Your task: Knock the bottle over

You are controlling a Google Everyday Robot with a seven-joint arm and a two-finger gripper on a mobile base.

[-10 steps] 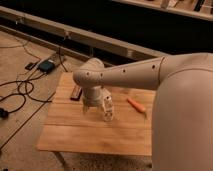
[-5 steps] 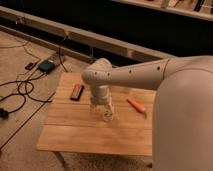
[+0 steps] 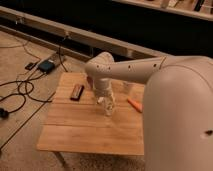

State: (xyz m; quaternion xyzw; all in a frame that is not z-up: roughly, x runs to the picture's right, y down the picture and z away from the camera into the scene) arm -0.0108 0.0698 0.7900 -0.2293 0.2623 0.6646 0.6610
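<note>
The wooden table point(image 3: 75, 135) stands on a carpeted floor. The gripper point(image 3: 107, 107) hangs at the arm's end, pointing down over the middle of the table. Whether it is wide or narrow cannot be told. The bottle point(image 3: 128, 87) stands upright near the far edge, to the right of the gripper and apart from it, partly hidden by the arm. An orange object point(image 3: 134, 104) lies just near of the bottle. A dark flat object point(image 3: 76, 92) lies to the left.

Small pale bottle point(image 3: 128, 87), prob. upright, a bit beyond claw point(image 3: 108, 109).
</note>
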